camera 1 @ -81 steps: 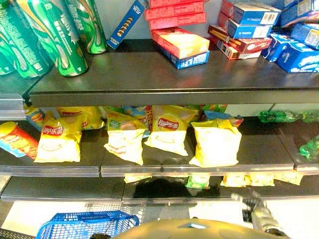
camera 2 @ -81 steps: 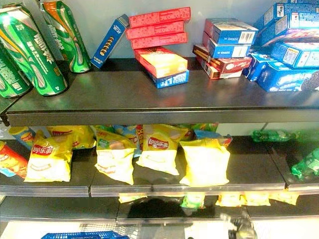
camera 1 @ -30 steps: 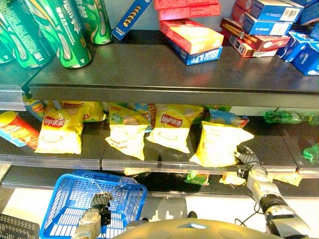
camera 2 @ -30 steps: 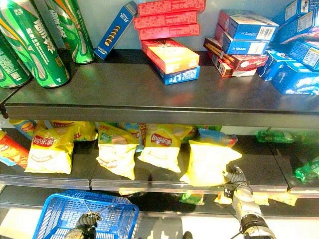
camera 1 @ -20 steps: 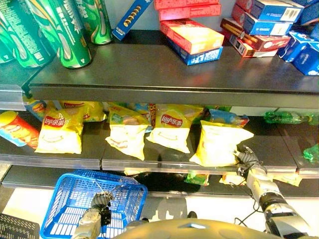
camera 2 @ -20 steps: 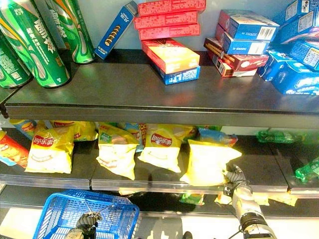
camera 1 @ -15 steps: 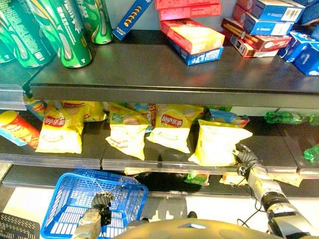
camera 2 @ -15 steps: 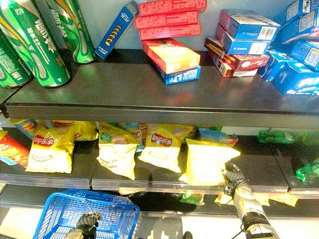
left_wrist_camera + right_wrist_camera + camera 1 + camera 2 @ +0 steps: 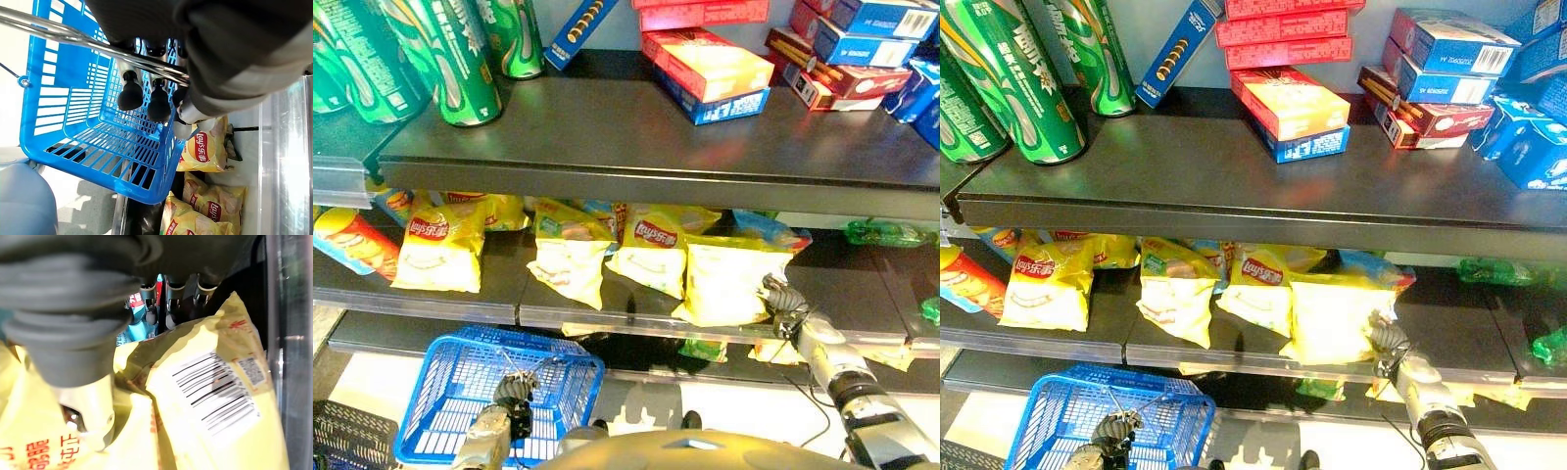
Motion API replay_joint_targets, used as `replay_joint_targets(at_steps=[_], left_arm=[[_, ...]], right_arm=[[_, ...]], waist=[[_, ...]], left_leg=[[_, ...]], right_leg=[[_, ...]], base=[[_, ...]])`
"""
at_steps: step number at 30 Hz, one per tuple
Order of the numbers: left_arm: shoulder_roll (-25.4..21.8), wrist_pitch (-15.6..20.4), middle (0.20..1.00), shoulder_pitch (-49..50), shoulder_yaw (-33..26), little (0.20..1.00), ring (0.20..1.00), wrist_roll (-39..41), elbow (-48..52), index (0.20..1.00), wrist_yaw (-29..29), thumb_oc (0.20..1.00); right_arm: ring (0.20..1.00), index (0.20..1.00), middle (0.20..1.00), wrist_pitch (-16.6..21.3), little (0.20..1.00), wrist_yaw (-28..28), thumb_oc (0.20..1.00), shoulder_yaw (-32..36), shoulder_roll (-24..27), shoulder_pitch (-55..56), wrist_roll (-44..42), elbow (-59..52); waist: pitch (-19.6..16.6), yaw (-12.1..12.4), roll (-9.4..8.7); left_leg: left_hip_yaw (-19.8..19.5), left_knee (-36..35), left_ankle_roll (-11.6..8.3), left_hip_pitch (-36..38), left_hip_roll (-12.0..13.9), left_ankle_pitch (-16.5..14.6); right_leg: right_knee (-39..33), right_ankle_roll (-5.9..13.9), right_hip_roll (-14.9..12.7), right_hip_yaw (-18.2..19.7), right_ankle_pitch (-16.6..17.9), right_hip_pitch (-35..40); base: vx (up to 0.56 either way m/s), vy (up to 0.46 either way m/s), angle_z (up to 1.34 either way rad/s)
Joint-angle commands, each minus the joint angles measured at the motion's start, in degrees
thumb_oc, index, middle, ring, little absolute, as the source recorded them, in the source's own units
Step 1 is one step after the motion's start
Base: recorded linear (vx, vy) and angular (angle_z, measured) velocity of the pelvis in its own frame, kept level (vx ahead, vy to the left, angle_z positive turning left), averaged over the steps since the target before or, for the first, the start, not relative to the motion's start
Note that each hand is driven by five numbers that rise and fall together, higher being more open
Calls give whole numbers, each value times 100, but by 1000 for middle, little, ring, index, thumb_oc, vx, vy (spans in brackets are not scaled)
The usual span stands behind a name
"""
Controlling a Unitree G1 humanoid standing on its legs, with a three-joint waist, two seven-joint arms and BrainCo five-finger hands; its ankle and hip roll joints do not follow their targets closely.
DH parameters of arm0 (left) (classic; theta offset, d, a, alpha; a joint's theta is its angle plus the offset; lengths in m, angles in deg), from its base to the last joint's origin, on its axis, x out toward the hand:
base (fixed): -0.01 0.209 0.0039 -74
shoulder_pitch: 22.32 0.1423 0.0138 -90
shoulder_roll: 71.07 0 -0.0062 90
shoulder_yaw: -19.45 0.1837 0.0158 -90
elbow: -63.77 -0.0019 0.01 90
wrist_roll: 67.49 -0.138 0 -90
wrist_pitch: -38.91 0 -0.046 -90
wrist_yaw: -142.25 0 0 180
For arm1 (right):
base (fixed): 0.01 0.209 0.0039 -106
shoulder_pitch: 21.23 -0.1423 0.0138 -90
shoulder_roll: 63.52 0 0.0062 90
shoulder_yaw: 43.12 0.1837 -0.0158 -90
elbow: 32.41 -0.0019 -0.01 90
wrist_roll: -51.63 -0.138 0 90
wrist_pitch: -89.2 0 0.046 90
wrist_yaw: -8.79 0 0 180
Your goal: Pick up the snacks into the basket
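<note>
A yellow chip bag (image 9: 729, 284) lies back-side up on the middle shelf, its barcode facing out. My right hand (image 9: 785, 300) is at the bag's right edge. In the right wrist view the thumb (image 9: 93, 416) presses on the face of the yellow chip bag (image 9: 215, 396) while the fingers (image 9: 168, 298) reach behind its crumpled edge, the hand still open. Low on the left, my left hand (image 9: 512, 394) is curled round the wire handle (image 9: 98, 44) of the blue plastic basket (image 9: 460, 377), which hangs below the shelves with nothing in it.
Four more yellow chip bags (image 9: 435, 250) (image 9: 568, 266) (image 9: 651, 253) lie along the middle shelf. The dark upper shelf (image 9: 656, 181) overhangs it, carrying green cans (image 9: 460, 59) and red and blue boxes (image 9: 715, 69). Green bottles (image 9: 891, 233) lie right. More bags (image 9: 705, 350) sit on the lowest shelf.
The view has shifted slightly. My right hand rose to the bag's right edge and stayed open, nudging the bag left. The basket and left hand came up into view early on, then held still.
</note>
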Motion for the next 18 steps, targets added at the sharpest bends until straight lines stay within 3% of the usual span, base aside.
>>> replay_joint_targets(at_steps=[1, 11, 18], left_arm=[[-132, 286, 200, -268, 261, 200, 200, 276, 516, 200, 256, 200], [-146, 289, 200, -253, 461, 200, 200, 327, 554, 200, 362, 200], [-133, 237, 200, -283, 562, 200, 200, 428, 673, 200, 301, 200]], right_arm=[[1000, 1000, 1000, 224, 1000, -321, 1000, -307, 496, -549, -409, -482], [1000, 1000, 1000, 10, 1000, -780, 1000, -845, 808, -990, -399, -128], [1000, 1000, 1000, -119, 1000, -782, 1000, -1396, 259, -1560, 218, 794]], waist=[[-185, 127, -311], [-199, 187, -396], [-177, 294, -386]], left_leg=[[241, 31, 53, -287, -75, 20], [249, 31, 51, -293, -67, 13], [211, 31, 49, -315, -59, 39]], right_leg=[[32, 522, -302, 522, -410, 162], [32, 525, -298, 523, -395, 158], [32, 504, -290, 495, -394, 164]], base=[[0, 0, 0], [0, 0, 0], [0, 0, 0]])
